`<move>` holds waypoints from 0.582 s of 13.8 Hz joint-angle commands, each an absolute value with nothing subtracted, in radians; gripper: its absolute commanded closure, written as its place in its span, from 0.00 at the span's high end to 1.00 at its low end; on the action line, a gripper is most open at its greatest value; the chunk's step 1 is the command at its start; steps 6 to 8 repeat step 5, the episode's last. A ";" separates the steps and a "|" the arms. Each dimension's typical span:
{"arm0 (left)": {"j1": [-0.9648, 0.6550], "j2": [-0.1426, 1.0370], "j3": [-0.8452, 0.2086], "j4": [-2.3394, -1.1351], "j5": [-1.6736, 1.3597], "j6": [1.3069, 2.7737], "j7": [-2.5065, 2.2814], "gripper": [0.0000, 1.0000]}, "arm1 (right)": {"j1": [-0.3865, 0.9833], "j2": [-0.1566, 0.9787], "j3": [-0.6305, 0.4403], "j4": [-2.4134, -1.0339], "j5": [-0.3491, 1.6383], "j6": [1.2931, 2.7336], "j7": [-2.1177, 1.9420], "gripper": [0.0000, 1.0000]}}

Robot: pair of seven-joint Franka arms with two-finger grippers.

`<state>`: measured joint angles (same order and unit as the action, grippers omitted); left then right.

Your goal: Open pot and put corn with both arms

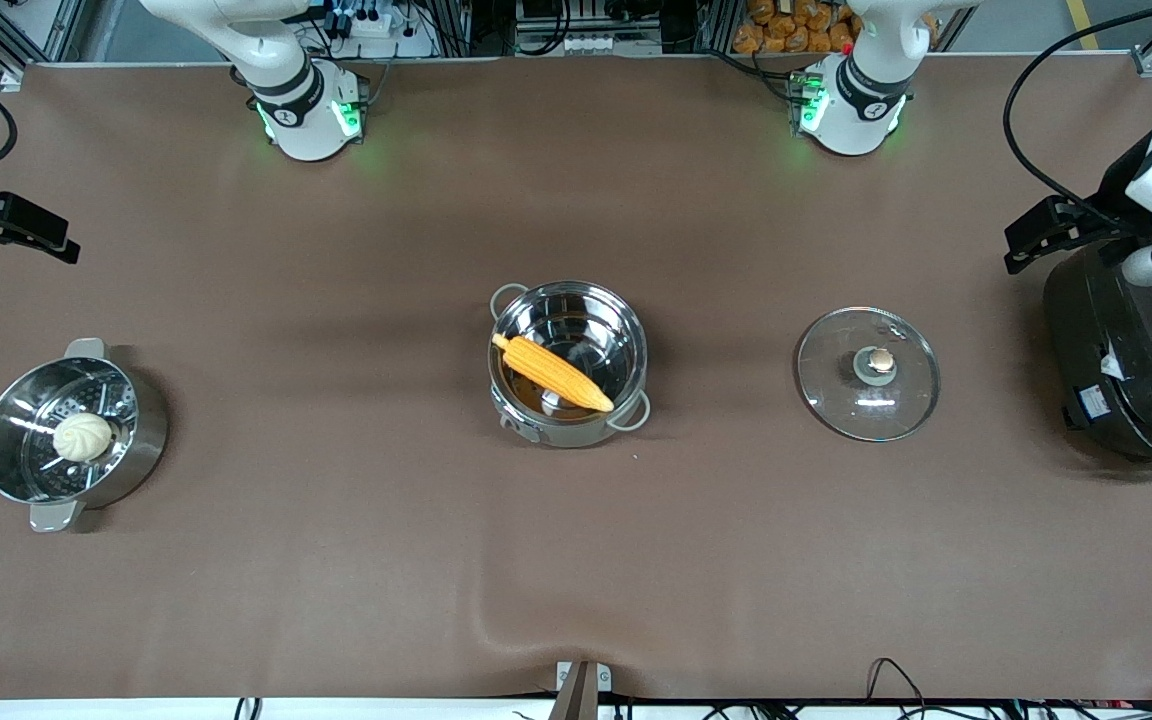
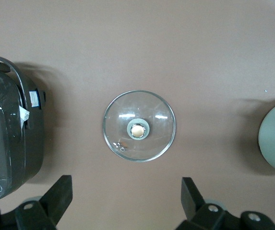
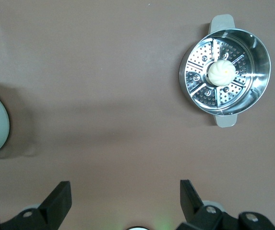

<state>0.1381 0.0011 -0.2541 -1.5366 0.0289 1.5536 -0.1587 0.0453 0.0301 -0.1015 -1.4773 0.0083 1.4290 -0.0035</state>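
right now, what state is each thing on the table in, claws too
pot: open, upright, corn inside
corn: lying slantwise in the pot
lid: off, flat on the table, knob up
steamer pot: open, bun on its insert
bun: resting in the steamer
left claw: open, empty, over the lid
right claw: open, empty

Corn (image 1: 554,373) aslant in open steel pot (image 1: 626,330); lid (image 1: 868,373) beside.
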 commanded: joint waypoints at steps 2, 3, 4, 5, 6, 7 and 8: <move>0.152 0.002 -0.261 -1.522 0.020 1.525 -0.150 1.00 | 0.038 0.028 -0.098 -1.471 0.003 1.427 0.003 1.00; 0.150 0.002 -0.261 -1.520 0.020 1.522 -0.152 1.00 | 0.038 0.028 -0.097 -1.471 0.003 1.427 0.002 1.00; 0.150 0.002 -0.261 -1.520 0.020 1.522 -0.152 1.00 | 0.038 0.028 -0.097 -1.471 0.003 1.427 0.002 1.00; 0.150 0.002 -0.259 -1.520 0.020 1.522 -0.152 1.00 | 0.038 0.028 -0.097 -1.471 0.003 1.427 0.000 1.00; 0.150 0.002 -0.259 -1.520 0.020 1.522 -0.152 1.00 | 0.038 0.028 -0.097 -1.471 0.003 1.427 0.000 1.00; 0.150 0.002 -0.259 -1.520 0.020 1.522 -0.152 1.00 | 0.038 0.028 -0.097 -1.471 0.003 1.427 0.000 1.00; 0.150 0.002 -0.259 -1.520 0.020 1.522 -0.152 1.00 | 0.038 0.028 -0.097 -1.471 0.003 1.427 0.000 1.00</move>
